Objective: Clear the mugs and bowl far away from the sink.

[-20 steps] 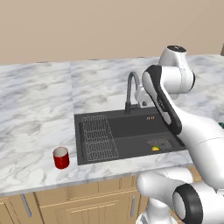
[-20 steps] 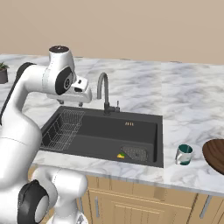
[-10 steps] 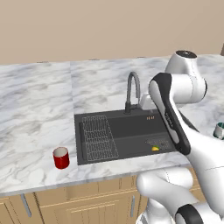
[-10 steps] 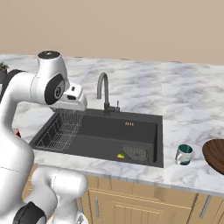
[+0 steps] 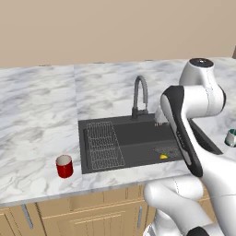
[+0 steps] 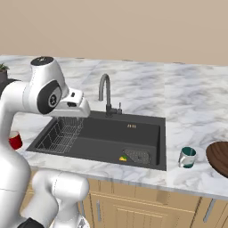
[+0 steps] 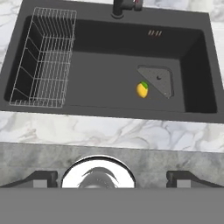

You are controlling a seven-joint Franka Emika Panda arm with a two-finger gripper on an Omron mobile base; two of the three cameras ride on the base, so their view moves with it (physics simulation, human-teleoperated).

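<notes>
Jaws spread wide, empty, above counter front edge. Red mug on counter left of sink; teal mug right of sink; brown bowl beyond it at edge. Wire rack in sink's left part, small yellow thing near drain.
</notes>
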